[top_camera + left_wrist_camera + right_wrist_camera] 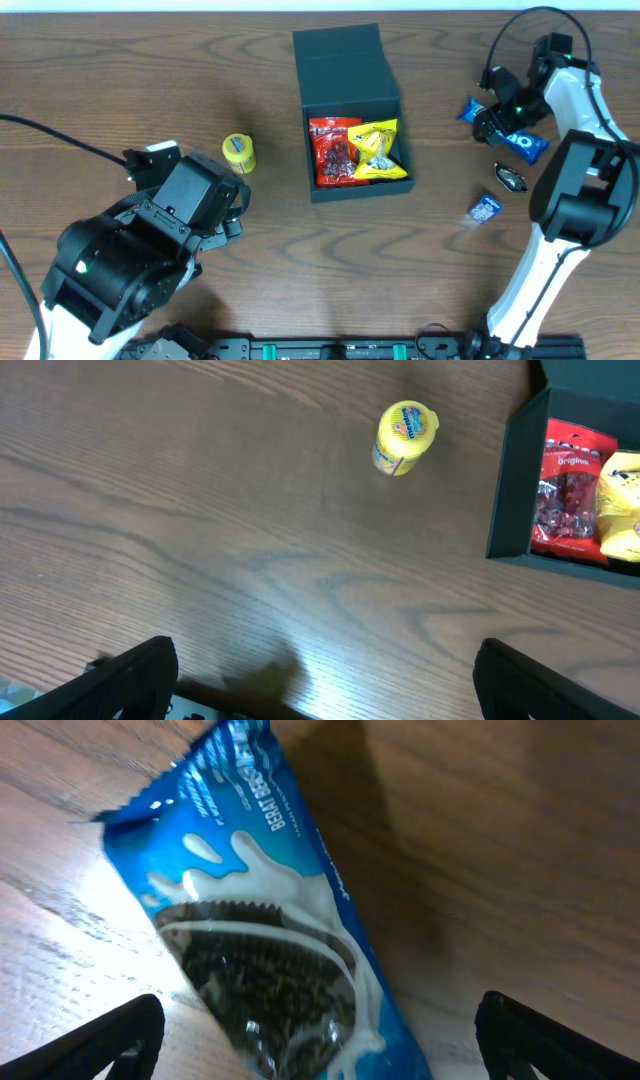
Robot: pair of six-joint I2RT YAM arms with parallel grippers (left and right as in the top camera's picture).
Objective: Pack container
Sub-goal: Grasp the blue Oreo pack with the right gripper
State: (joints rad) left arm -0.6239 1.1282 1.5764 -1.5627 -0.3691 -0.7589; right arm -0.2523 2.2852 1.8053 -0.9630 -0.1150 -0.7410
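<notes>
Blue cookie packet [265,940] lies beneath the right gripper [330,1045], between its wide-spread jaws. It should drop squarely and close across the packet's narrow width.

On our desk [120,80], the container [352,92] sits at centre, its lid laid back behind it and two snack packets [358,152] side by side inside. A small tub [239,153] lies to its left, beyond our left pincer [325,680]. To its right, our right pincer [330,1040] hangs over a cookie packet [260,950], with a small wrapper [511,178] and a sachet [485,208] in front of it.
</notes>
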